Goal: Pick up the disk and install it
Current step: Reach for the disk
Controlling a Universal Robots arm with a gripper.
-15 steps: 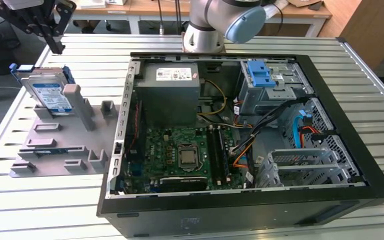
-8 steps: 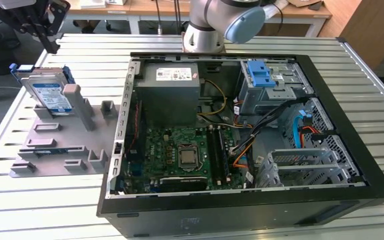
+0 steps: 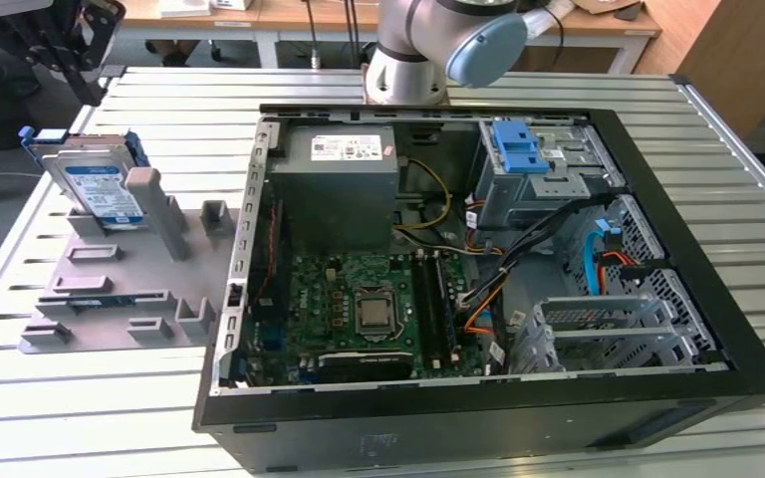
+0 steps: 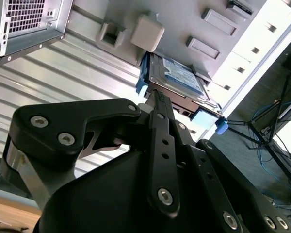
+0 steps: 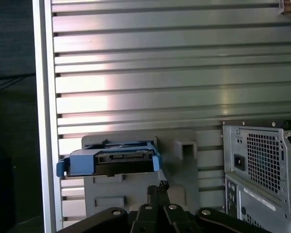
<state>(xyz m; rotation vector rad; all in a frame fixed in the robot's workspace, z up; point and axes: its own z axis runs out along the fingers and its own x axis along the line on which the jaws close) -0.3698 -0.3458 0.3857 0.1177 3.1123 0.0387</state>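
The disk (image 3: 99, 185) is a silver hard drive with a white-and-blue label and a blue carrier frame. It leans upright in a slot of the grey fixture plate (image 3: 117, 289), at the exterior view's left beside the open computer case (image 3: 489, 378). My black gripper (image 3: 80, 60) hangs above and behind the disk, apart from it. In the first wrist view the disk (image 5: 111, 162) lies just beyond my gripper (image 5: 157, 187). The second wrist view shows the disk (image 4: 177, 77) past the gripper (image 4: 157, 94). The fingers stand together with nothing between them.
Inside the case are a grey power-supply box (image 3: 350, 169), a green motherboard (image 3: 370, 309) and a drive bay with a light-blue latch piece (image 3: 526, 149). The arm's base (image 3: 416, 60) stands behind the case. The slatted metal table (image 3: 77, 418) ends close to the fixture's left.
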